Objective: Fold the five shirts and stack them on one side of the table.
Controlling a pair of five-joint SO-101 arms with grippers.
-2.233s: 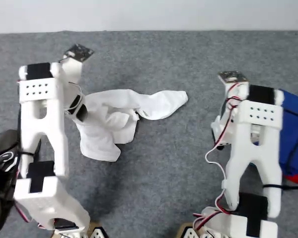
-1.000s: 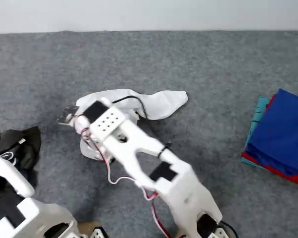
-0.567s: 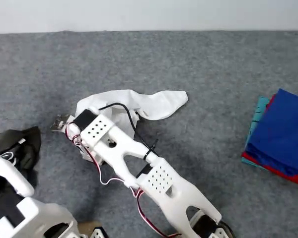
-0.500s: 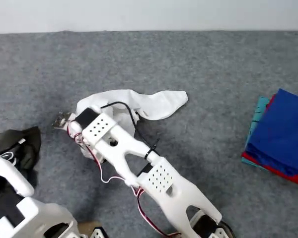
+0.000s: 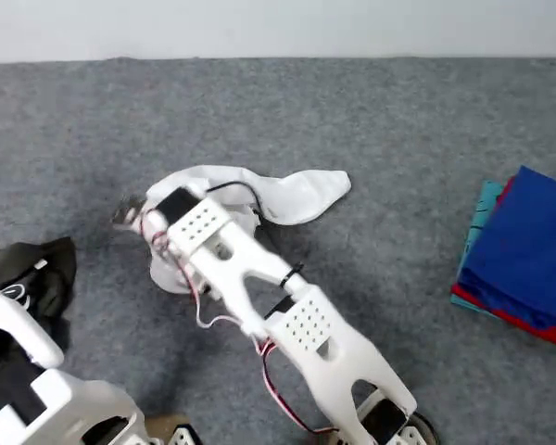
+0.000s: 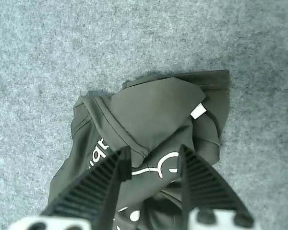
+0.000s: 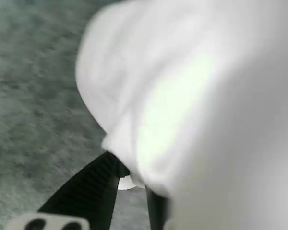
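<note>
My right gripper (image 7: 134,184) is clamped on an edge of the crumpled white cotton shirt (image 5: 287,195), which lies left of centre on the grey carpeted table (image 5: 371,120). My left gripper (image 6: 153,165) hangs with its fingers apart just above the rumpled dark olive shirt (image 6: 158,110) at the near left edge. At the right edge, well apart, sits a stack of folded shirts (image 5: 524,250), blue over red and teal.

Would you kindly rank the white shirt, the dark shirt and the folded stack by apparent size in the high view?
1-2. White shirt and folded stack: about alike; the shirt is partly under the right arm, the stack cut by the edge.
3. Dark shirt: smallest, partly hidden.
</note>
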